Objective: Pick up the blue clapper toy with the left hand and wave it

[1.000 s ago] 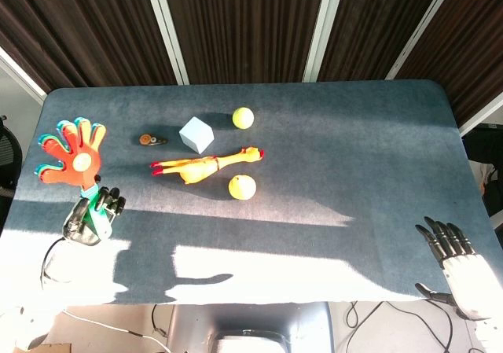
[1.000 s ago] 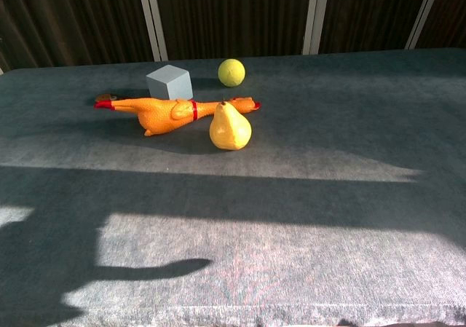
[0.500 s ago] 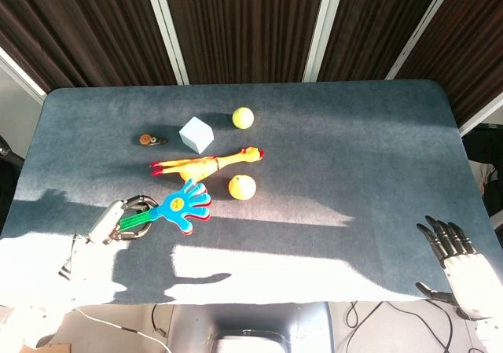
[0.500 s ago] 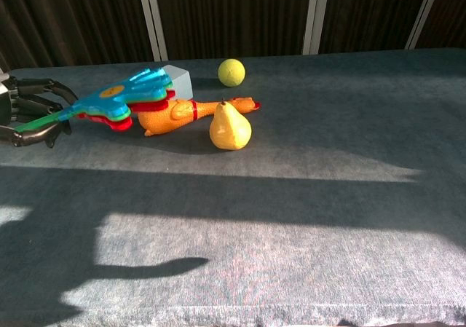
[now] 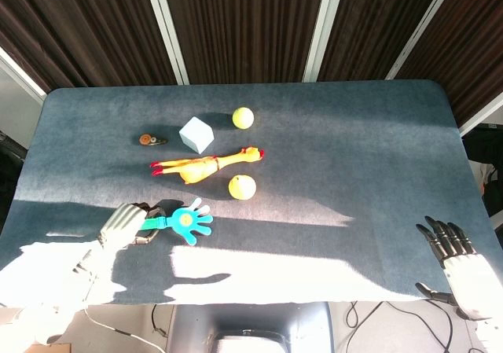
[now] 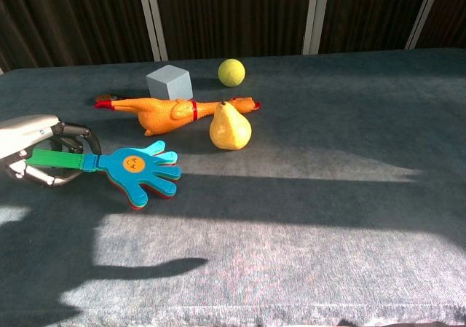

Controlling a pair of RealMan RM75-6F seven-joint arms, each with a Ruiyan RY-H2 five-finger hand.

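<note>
Low at the table's near left, the left hand (image 6: 33, 148) grips the green handle of the blue hand-shaped plastic clapper toy (image 6: 138, 170), whose palm points toward the yellow pear (image 6: 230, 128) and orange rubber chicken (image 6: 171, 112). Behind them sit a grey cube (image 6: 169, 81) and yellow-green ball (image 6: 231, 71). Far off, the right hand (image 5: 452, 251) hovers empty with fingers spread, over the dark felt table's near right corner.

The blue clapper toy (image 6: 138, 170), hand-shaped with a green handle, is held in the left hand just above the table, left of centre.
</note>
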